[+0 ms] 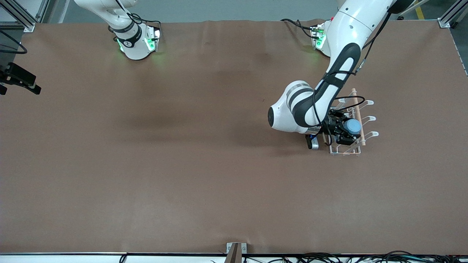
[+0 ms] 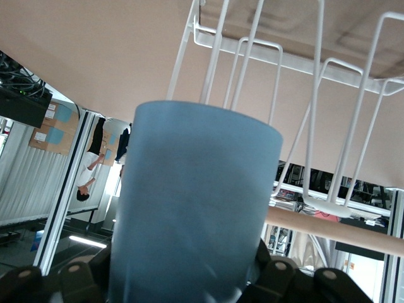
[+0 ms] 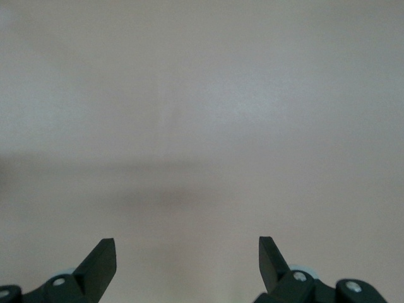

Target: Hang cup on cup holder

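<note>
Front view, nearest the camera, shows only the bare brown table until the white wire cup holder with angled prongs and a light wooden rod on top, standing toward the left arm's end of the table. Over it is the left gripper, its fingers opening around the small light blue matte tumbler-shaped cup; in the left wrist view the cup is just beside the white prongs and the rod. Farther off, the right arm waits near its base, its gripper spread wide and holding nothing above bare table.
</note>
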You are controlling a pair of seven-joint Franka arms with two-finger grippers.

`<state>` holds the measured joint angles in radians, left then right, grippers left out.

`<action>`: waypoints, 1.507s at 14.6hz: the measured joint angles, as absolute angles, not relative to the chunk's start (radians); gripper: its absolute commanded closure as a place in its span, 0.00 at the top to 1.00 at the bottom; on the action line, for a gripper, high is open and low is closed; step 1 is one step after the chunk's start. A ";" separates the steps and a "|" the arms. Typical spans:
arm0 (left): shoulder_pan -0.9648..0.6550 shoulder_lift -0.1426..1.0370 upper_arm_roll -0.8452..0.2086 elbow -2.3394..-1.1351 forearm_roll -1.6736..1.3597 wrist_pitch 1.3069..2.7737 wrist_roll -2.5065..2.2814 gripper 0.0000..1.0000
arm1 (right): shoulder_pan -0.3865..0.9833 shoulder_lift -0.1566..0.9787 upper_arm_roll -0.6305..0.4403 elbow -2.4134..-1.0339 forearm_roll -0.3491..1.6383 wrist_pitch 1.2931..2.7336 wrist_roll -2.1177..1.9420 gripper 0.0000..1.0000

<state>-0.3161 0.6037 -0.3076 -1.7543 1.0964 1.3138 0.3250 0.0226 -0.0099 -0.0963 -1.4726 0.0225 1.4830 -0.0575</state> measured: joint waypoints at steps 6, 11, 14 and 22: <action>-0.316 0.595 -0.309 -1.711 1.091 1.311 0.268 1.00 | 0.022 -0.010 -0.099 -1.474 0.022 1.482 -0.057 1.00; -0.307 0.507 -0.305 -1.521 0.889 1.308 0.265 1.00 | 0.022 -0.010 -0.099 -1.474 0.022 1.482 -0.057 1.00; -0.270 0.444 -0.303 -1.439 0.762 1.307 0.184 1.00 | 0.022 -0.010 -0.099 -1.475 0.022 1.482 -0.057 1.00; -0.027 0.254 -0.305 -1.331 0.277 1.404 -0.051 1.00 | 0.022 -0.010 -0.100 -1.476 0.022 1.483 -0.057 1.00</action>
